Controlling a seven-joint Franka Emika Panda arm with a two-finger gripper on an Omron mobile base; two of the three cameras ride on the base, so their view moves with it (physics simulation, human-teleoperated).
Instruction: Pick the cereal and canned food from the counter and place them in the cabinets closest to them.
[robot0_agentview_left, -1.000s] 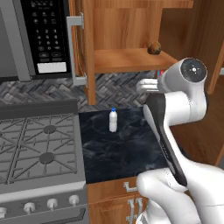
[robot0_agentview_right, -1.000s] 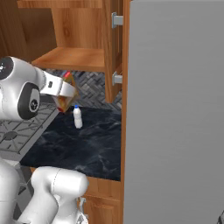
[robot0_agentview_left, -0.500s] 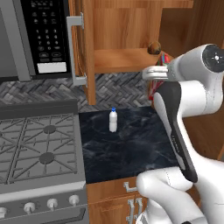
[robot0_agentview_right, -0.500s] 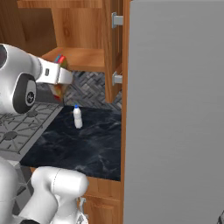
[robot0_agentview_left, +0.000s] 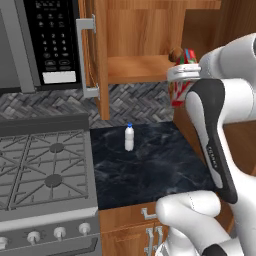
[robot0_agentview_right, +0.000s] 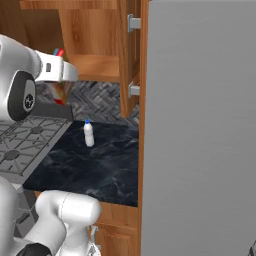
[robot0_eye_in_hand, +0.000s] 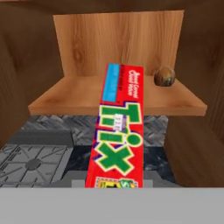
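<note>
Since the earlier frame, my arm has risen and carried the cereal box (robot0_eye_in_hand: 118, 131) up to the level of the cabinet shelf (robot0_eye_in_hand: 65, 103). My jaws are clamped on the middle of the box; its top leans forward over the shelf's near edge.

Hazards, as I judge them:
- Box bottom catching the shelf edge if I advance without more lift.
- Box top tipping sideways into the small brown round object (robot0_eye_in_hand: 164, 76) on the shelf, just right of it.
- Release too early would drop the box toward the counter (robot0_agentview_left: 150, 170) below.

Clearances: the shelf is bare left of the box, and the open cabinet door (robot0_agentview_left: 95, 55) stands well left. A white bottle (robot0_agentview_left: 129, 137) stands on the counter, well apart.
</note>
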